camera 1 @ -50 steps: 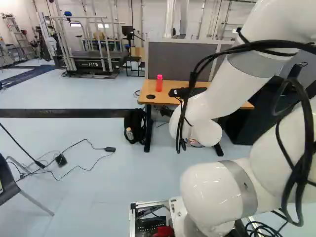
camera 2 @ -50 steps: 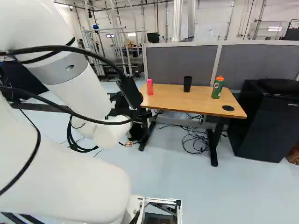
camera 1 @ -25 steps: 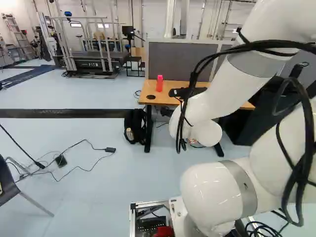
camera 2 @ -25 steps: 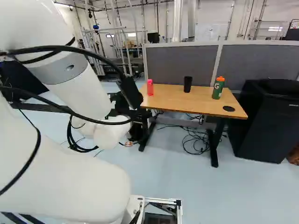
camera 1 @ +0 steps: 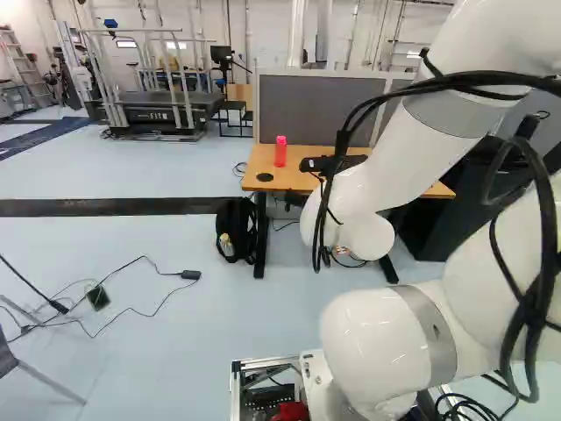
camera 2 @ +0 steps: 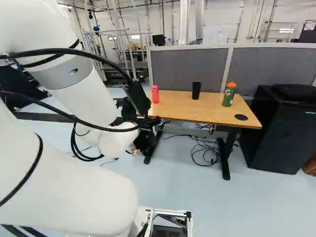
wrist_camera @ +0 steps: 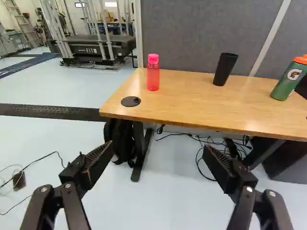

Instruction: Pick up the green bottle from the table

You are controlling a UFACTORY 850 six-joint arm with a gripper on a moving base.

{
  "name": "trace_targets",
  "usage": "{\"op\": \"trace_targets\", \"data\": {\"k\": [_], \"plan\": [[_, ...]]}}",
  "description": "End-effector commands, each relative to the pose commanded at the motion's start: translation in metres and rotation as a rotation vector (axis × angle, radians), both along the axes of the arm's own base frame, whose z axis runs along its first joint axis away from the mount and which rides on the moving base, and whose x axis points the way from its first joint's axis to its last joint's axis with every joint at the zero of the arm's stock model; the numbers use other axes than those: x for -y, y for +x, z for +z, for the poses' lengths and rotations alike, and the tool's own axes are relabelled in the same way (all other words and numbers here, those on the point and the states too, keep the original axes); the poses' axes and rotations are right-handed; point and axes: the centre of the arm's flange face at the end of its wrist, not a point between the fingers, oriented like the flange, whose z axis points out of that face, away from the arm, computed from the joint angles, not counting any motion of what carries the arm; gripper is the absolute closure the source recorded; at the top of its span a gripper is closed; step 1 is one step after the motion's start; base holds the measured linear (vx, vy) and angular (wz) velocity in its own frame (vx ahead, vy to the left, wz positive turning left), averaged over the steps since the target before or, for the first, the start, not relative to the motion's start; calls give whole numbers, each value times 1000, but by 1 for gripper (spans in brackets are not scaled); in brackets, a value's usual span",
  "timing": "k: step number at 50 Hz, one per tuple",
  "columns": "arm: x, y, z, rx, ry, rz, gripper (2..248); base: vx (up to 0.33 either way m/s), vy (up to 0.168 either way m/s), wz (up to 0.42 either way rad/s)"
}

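Observation:
The green bottle with an orange cap stands on the wooden table toward its right end; in the wrist view the green bottle appears tilted, well ahead of the gripper and to one side. In the left base view the arm hides the bottle and most of the gripper, leaving a black part in sight. The wrist view has the gripper wide open, nothing between its fingers, short of the table's near edge. The bottle is not touched.
A pink bottle and a black cup share the tabletop. Grey partitions rise behind it. A black cabinet stands beside the table; a backpack and cables lie by its legs.
The base has moved: the scene has shifted a little leftward in both base views, with the table slightly nearer. The arm keeps its pose against its lowest joint.

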Motion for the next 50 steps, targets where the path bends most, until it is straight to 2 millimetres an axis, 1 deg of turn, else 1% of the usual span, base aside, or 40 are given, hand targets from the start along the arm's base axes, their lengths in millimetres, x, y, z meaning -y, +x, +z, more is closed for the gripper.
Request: {"op": "trace_targets", "data": {"k": [27, 50], "plan": [[0, 0, 0, 0, 0, 0, 3, 102, -41, -210], [0, 0, 0, 0, 0, 0, 3, 36, -34, -174]]}}
